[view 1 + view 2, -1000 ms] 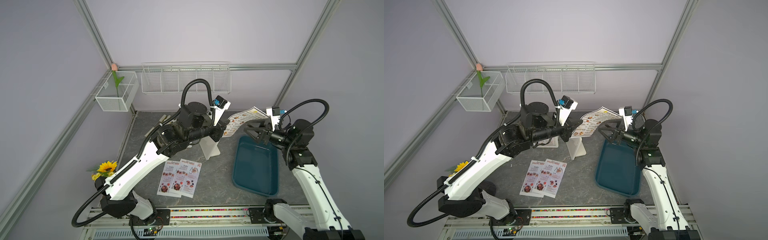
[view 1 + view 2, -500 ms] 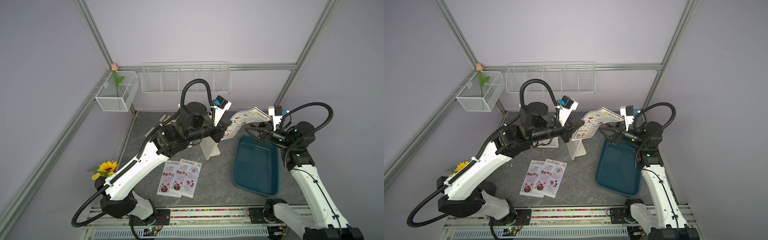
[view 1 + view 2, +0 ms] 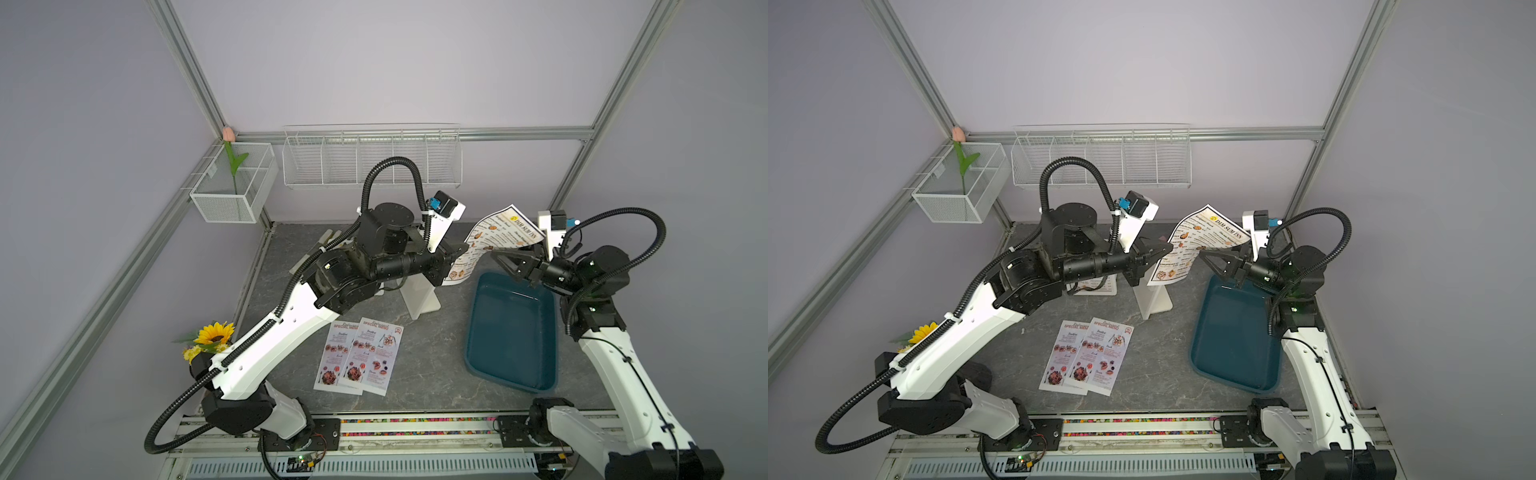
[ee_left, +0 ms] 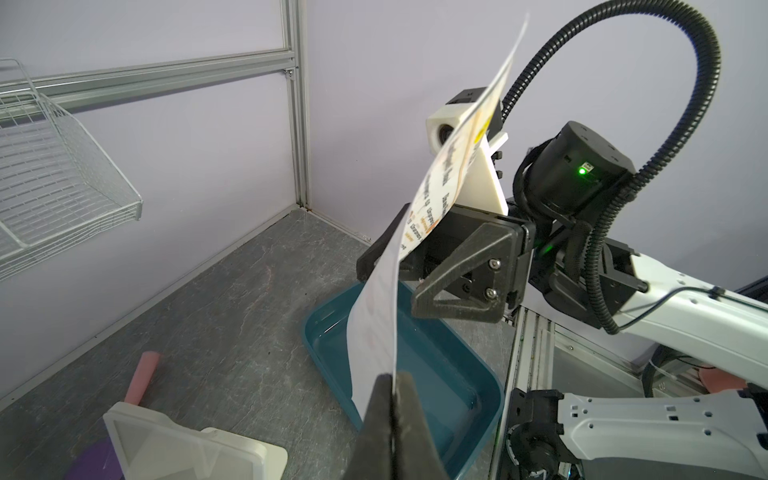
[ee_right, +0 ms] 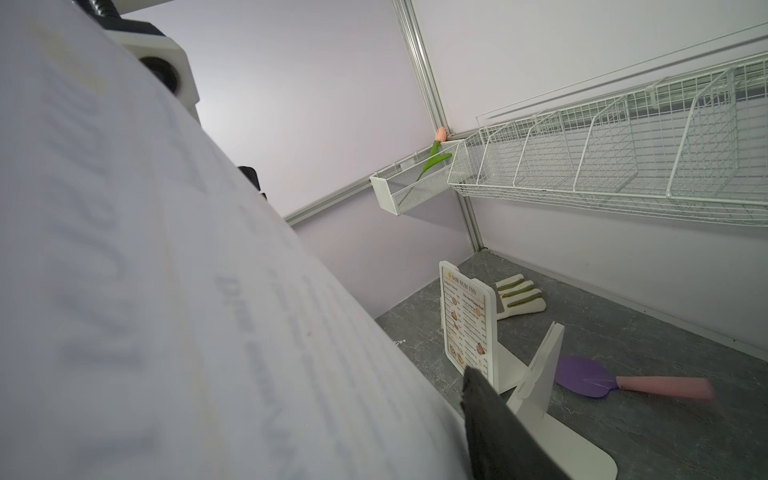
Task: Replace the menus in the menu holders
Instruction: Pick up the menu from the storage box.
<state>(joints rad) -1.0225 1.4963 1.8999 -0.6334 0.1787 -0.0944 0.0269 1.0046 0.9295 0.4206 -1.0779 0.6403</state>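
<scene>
My left gripper (image 3: 460, 250) (image 4: 392, 382) is shut on the lower edge of a white "DIM SUM INN" menu (image 3: 496, 235) (image 3: 1200, 245), holding it curled in the air above the tray's far end. My right gripper (image 3: 503, 261) (image 4: 388, 286) is open, its jaws on either side of the sheet's opposite edge; one of its fingers (image 5: 494, 424) shows beside the blurred paper. An empty menu holder (image 3: 419, 297) (image 5: 540, 374) stands below the sheet. A second holder (image 5: 469, 324) carries a "DIM SUM INN" menu. Two "SPECIAL MENU" sheets (image 3: 359, 357) lie flat near the front.
A dark teal tray (image 3: 511, 336) lies under the right arm. White wire baskets (image 3: 370, 166) hang on the back wall, a small one with a tulip (image 3: 232, 191) on the left. A glove (image 5: 519, 297) and a purple spatula (image 5: 590, 376) lie behind the holders. A sunflower (image 3: 214, 334) sits front left.
My right gripper has shifted slightly right, away from my left gripper, and its jaws have narrowed around the sheet's edge. The left gripper has kept its hold, hardly moving.
</scene>
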